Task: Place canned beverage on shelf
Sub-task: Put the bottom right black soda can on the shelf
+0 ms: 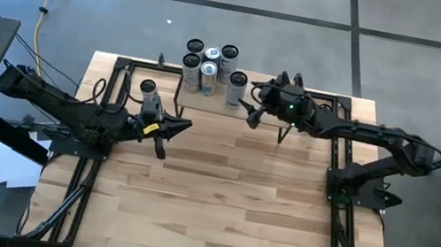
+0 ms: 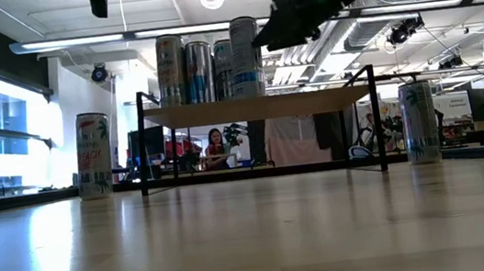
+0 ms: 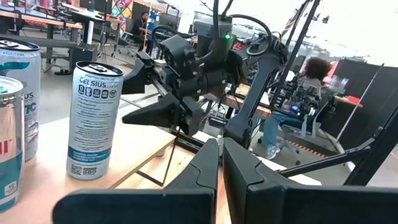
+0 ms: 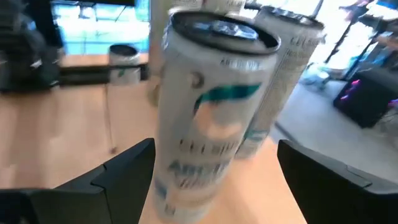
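**Careful: open jaws beside a crowded row of cans**

Right now your right gripper (image 1: 248, 113) hangs with its fingers spread wide and nothing held, just off the right end of the can cluster on the small raised light-wood shelf on thin black tube legs (image 1: 267, 116). The tall white-and-teal beverage can (image 4: 208, 106) nearest it stands upright on that shelf, seen between the two open fingers in the right wrist view but not touched by them. Five more slim silver cans (image 1: 209, 61) stand packed close behind it, toward the far edge of the shelf.

Your main risk is a clipped can. If you pull the gripper sideways or swing the wrist while the can sits between the fingers, one finger could catch its wall and tip it into its neighbours; tall narrow cans set this close would likely go down together, and some could roll off the shelf.

Another white can with a dark top (image 1: 147, 89) stands on the tabletop left of the shelf, beside your left gripper (image 1: 173, 125), which is closed on nothing. A careless reach there could knock it over.
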Action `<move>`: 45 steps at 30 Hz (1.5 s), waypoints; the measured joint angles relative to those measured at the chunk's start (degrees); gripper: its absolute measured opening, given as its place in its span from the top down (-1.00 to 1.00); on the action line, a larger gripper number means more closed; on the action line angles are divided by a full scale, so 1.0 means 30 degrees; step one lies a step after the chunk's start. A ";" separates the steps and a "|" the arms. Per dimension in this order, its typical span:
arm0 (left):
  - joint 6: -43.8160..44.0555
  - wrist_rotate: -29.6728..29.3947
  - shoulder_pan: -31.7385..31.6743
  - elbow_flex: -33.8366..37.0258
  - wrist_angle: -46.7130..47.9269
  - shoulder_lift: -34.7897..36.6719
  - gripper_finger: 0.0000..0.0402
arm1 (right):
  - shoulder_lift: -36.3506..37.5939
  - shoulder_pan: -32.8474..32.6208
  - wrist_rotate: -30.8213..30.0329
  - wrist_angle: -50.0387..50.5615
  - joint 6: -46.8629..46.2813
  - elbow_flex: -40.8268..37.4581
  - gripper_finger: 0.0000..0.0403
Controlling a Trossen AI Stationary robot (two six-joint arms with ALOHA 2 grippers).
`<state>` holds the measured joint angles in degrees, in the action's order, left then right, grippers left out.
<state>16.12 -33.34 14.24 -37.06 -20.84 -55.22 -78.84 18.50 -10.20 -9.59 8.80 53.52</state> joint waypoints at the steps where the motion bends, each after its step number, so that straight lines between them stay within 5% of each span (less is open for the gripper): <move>1: 0.0098 -0.0007 0.0000 0.0000 -0.0044 0.0000 1.00 | 0.0262 0.0098 0.0405 0.0517 -0.0189 0.0000 -0.61; 12: 0.0086 -0.0019 0.0000 0.0000 -0.0612 0.0000 1.00 | 0.2601 0.0732 0.7643 0.3548 -0.1857 0.0000 -0.60; 21: 0.0086 -0.0022 0.0000 0.0000 -0.0613 0.0000 1.00 | 0.2994 0.0846 0.6756 0.3709 -0.5466 0.0000 -0.60; 33: -0.0270 -0.0131 -0.0007 0.0000 -0.0591 0.0000 1.00 | 0.3069 0.0953 0.6597 0.3848 -0.4942 0.0261 -0.60; 40: -0.0424 -0.0153 -0.0007 0.0000 -0.0467 0.0000 1.00 | 0.1605 0.2556 0.7332 0.7875 -0.3347 0.4166 -0.60; 45: -0.0424 -0.0197 -0.0007 0.0000 -0.0460 0.0000 1.00 | -0.0190 0.4530 1.0264 1.0658 -0.2933 0.7399 -0.60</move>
<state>14.85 -33.93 14.22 -37.06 -22.22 -55.22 -79.41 32.09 20.59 22.39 0.01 75.71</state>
